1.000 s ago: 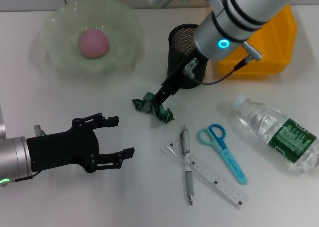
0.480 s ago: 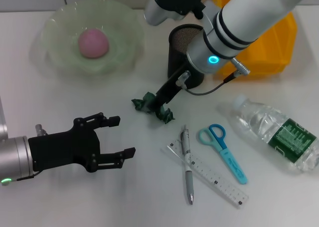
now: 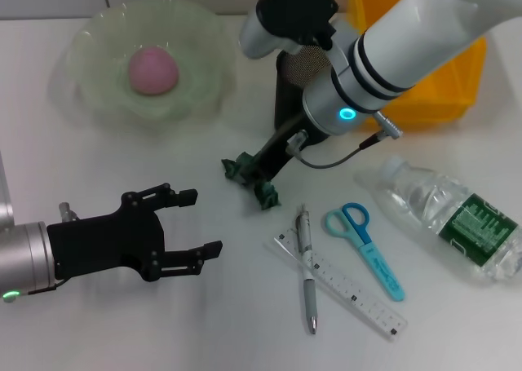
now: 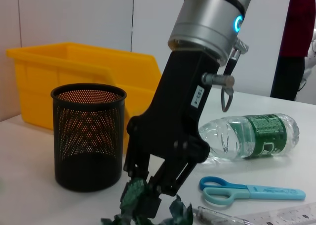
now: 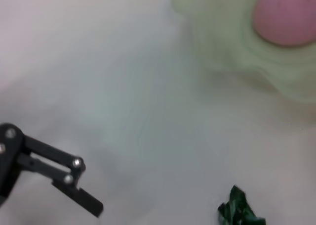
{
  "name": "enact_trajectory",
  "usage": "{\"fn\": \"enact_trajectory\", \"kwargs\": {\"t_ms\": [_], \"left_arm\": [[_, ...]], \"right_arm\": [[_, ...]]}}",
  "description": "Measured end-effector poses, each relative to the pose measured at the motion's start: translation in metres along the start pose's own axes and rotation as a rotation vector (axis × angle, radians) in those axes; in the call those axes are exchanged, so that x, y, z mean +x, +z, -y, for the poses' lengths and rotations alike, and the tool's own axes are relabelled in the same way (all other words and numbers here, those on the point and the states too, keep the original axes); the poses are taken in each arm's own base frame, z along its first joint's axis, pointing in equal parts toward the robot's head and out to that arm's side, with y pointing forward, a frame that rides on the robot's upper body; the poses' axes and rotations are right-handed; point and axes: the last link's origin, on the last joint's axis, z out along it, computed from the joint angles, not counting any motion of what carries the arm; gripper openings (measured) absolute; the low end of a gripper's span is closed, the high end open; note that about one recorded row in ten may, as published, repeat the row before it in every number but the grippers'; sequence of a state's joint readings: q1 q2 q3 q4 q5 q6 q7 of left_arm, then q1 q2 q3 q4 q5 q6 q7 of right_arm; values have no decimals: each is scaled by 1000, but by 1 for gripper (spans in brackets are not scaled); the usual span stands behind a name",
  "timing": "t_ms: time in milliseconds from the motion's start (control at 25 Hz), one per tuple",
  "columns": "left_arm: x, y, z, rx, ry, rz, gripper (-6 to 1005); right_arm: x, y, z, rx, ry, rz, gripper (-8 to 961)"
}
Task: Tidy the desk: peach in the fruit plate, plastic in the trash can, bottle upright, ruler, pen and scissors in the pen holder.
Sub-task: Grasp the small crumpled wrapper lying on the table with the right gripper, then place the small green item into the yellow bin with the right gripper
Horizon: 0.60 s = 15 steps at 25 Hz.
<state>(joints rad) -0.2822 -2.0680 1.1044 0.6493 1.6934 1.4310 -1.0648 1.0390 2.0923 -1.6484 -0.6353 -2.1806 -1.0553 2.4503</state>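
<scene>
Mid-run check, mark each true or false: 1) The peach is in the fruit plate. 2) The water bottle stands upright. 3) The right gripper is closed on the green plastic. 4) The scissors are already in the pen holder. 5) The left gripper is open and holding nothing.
1) True: the peach sits in the fruit plate.
2) False: the water bottle lies on its side.
3) True: the right gripper pinches the green plastic, beside the pen holder.
4) False: the scissors lie on the desk by the pen and ruler.
5) True: the left gripper hovers open and empty.
</scene>
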Motion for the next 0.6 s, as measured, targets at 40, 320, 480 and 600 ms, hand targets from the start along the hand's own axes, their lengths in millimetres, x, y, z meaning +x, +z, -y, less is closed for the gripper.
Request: {"fn": "enact_trajectory", "kwargs": {"t_ms": [40,320,480,600], "left_arm": [[0,0,0,0,0,0,861],[1,1,0,-4,3,-3,861],[2,2,0,-4,4,-3,861],[2,2,1,-4,5,-3,861]], "right_arm": [[1,1,0,4,-6,-5,310],[3,3,-3,17,-36,-8,93],[2,1,-4,13,-41,8,47],[2,0,-5,10,-42,8,12]]}}
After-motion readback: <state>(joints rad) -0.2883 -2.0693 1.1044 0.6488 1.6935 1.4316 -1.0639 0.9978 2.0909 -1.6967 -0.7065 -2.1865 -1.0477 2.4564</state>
